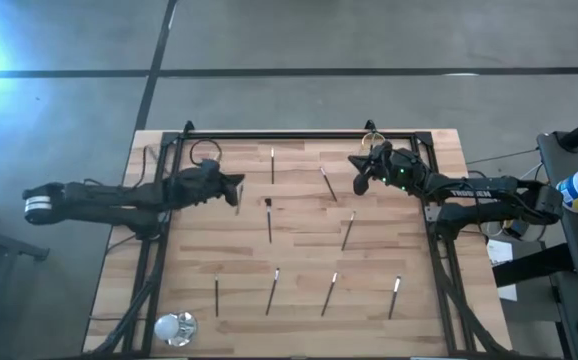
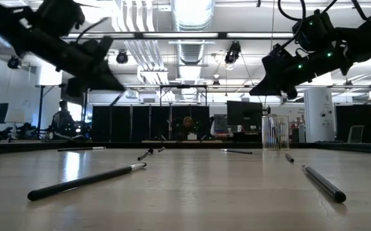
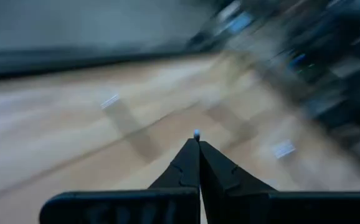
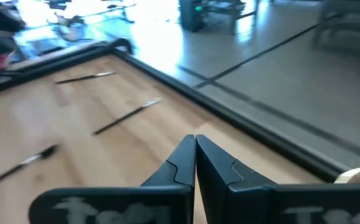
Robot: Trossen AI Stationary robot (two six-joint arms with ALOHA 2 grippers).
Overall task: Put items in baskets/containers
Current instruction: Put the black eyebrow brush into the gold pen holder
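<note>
Several thin dark sticks with pale tips lie flat on the wooden table, among them one (image 1: 272,165) at the far middle, one (image 1: 268,220) at the centre and one (image 2: 86,181) close to the low camera. The clear cup (image 2: 275,133) stands upright near the far edge (image 1: 371,133). My left gripper (image 1: 237,186) hovers above the table left of centre, shut, with a small pale stick tip (image 3: 196,132) showing at its fingertips. My right gripper (image 1: 361,181) hangs shut in the air beside the cup, holding nothing. My left gripper pinches a stick between its two fingertips. Much of it pokes out past them, in plain view. The fingers point nearly level, toward the table's right side, and the stick is lifted clear of the table.
A shiny white ball (image 1: 175,326) rests at the near left corner. A black frame (image 1: 299,134) runs along the far edge and down both sides of the table. Four sticks lie in a row near the front, from one (image 1: 217,297) to another (image 1: 395,297).
</note>
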